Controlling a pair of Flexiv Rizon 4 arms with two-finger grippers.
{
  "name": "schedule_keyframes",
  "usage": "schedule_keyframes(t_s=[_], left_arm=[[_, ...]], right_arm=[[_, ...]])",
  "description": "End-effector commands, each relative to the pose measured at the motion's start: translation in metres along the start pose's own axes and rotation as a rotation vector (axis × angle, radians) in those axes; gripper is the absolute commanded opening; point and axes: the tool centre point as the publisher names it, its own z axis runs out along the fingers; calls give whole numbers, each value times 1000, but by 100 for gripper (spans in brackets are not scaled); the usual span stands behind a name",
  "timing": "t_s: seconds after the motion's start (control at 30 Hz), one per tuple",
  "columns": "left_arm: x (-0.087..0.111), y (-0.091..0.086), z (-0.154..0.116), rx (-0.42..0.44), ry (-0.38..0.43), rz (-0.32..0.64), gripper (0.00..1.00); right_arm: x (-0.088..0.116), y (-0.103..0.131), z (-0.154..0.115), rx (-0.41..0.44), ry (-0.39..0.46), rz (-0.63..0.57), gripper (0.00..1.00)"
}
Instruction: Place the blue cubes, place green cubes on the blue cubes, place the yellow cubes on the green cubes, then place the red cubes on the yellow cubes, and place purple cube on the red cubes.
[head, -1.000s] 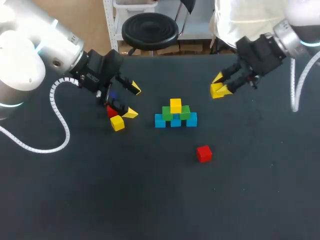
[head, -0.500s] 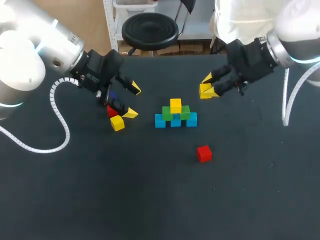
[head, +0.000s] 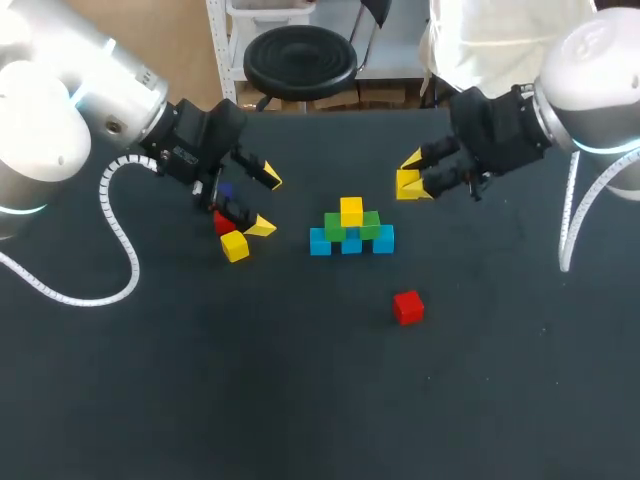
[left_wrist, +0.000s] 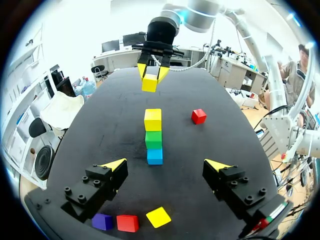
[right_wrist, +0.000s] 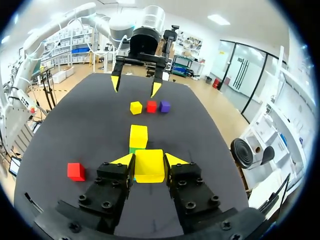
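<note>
While a held yellow cube (right_wrist: 149, 167) is clamped from both sides by the fingers of the right gripper (head: 412, 178) and carried clear of the table (head: 300, 400), just beyond the stack and to its right, the build is seen part-finished. Three blue cubes (head: 351, 244) are laid in a slightly spaced row, two green cubes (head: 334, 226) are seated on them, and a placed yellow cube (head: 351, 211) is perched on the green. The raised cube is judged to be meant for the yellow layer, which is likely why it is kept high, out of reach of the lower cubes.

The left gripper (head: 266, 203) is spread wide with nothing in it. It is parked to the stack's left over a loose yellow cube (head: 234, 245), a red cube (head: 222, 222) and a purple cube (head: 226, 190), set close together. These are presumably held in reserve for the upper layers. A second red cube (head: 407, 307) is left alone on the near side, well apart from the stack.
</note>
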Motion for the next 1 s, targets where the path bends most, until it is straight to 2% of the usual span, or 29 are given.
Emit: schedule_keyframes(t_s=[0.03,0.2,0.47,0.8,1.0], left_arm=[[1,-1,0,-2,-4,3,100],[1,-1,0,-2,-4,3,100],[1,-1,0,-2,-4,3,100],[1,-1,0,-2,-4,3,100],[1,-1,0,-2,-4,3,100]], right_arm=[[0,1,-1,2,0,0,0],[-4,7,11,-35,-39,2,0],[-7,11,27,-96,-38,21,0],[-7,18,46,-110,-10,62,0],[-5,16,47,-121,-5,68,0]])
